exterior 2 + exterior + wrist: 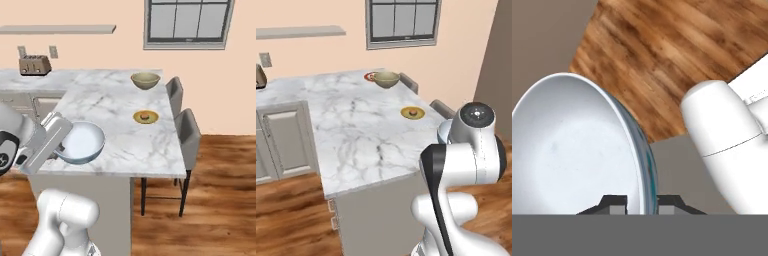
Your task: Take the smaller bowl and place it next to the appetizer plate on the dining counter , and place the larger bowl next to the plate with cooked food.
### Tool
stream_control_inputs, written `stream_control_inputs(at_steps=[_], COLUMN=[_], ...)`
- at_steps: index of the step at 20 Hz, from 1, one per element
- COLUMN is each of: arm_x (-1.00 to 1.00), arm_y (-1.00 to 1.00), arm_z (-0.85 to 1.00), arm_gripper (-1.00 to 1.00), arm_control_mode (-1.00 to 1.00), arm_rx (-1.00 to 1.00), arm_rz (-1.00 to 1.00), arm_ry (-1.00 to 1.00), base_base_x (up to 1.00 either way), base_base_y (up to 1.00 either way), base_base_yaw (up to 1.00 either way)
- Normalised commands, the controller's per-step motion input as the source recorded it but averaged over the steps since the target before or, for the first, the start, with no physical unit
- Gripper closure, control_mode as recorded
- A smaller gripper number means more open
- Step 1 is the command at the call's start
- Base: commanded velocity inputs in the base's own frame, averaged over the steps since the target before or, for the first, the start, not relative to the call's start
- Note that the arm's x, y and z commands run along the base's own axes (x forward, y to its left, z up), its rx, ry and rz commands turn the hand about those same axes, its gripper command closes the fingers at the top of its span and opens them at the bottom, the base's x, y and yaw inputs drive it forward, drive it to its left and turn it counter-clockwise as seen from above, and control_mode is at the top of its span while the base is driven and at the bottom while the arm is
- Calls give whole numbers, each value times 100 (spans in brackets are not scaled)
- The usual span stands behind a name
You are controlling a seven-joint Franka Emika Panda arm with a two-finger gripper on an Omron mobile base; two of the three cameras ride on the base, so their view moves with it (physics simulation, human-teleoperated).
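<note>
My gripper is shut on the rim of the smaller bowl, a pale blue and white bowl with a light inside. In the right base view the smaller bowl hangs over the near left corner of the dining counter, with the gripper at its left rim. The appetizer plate lies near the counter's right edge. At the far end stands the larger bowl, olive-tan. The red-rimmed plate with cooked food lies just behind it.
Two grey chairs stand along the counter's right side. A toaster sits on the back counter at the left. Grey cabinets adjoin the island. Wooden floor lies below the hand.
</note>
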Motion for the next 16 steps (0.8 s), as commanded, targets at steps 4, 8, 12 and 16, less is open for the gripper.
stream_control_inputs(at_steps=[4,8,12,16], arm_x=[0,0,0,50], arm_y=[0,0,0,-19], arm_z=[0,0,0,-17], arm_gripper=[100,100,100,100], arm_control_mode=[100,100,100,-100], arm_rx=[0,0,0,0], arm_rz=[0,0,0,13], arm_ry=[0,0,0,16], base_base_x=[78,100,94,46], base_base_y=[-8,-32,-50,-20], base_base_yaw=[-76,-39,0,6])
